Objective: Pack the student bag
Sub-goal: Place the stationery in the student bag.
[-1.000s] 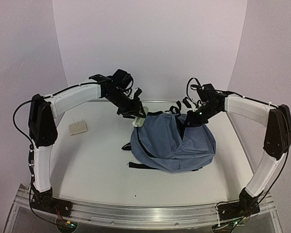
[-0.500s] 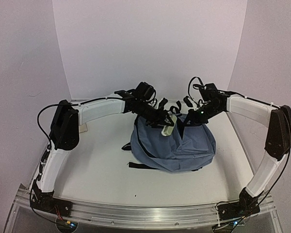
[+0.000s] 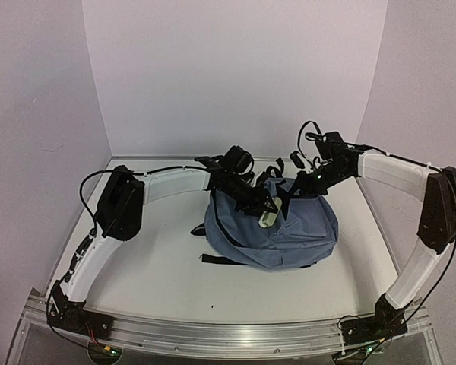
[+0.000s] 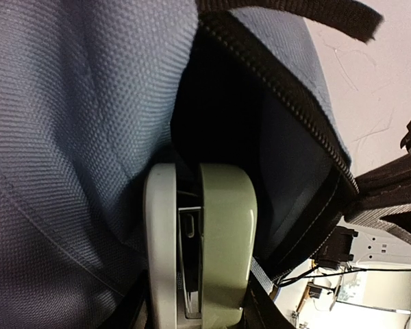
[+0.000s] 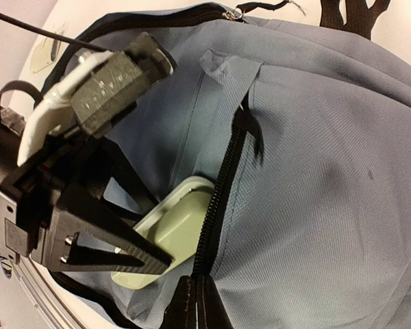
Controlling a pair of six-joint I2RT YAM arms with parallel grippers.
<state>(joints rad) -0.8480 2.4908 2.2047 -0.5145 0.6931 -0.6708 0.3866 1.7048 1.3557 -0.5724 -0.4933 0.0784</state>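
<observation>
The student bag (image 3: 304, 237), blue-grey, lies at the table's middle with its main zipper opening (image 4: 226, 116) gaping. My left gripper (image 3: 263, 210) is shut on a pale green stapler (image 3: 268, 217). The stapler (image 4: 222, 226) sits nose-first at the mouth of that opening, half under the zipper edge (image 5: 216, 212). My right gripper (image 5: 195, 305) is shut on the bag's fabric (image 5: 329, 171) beside the zipper and holds that edge up. In the right wrist view the left gripper's black fingers (image 5: 116, 250) lie over the stapler (image 5: 171, 229).
Black straps (image 3: 219, 260) trail from the bag's left side onto the white table (image 3: 152, 258). A small beige flat thing (image 5: 44, 56) lies on the table beyond the left arm. An aluminium rail (image 3: 228, 334) runs along the near edge, and walls close in the back and sides.
My left arm has swung right with the stapler, from left of the bag to its opening, and lowered it to the mouth. The right gripper has stayed on the bag's edge.
</observation>
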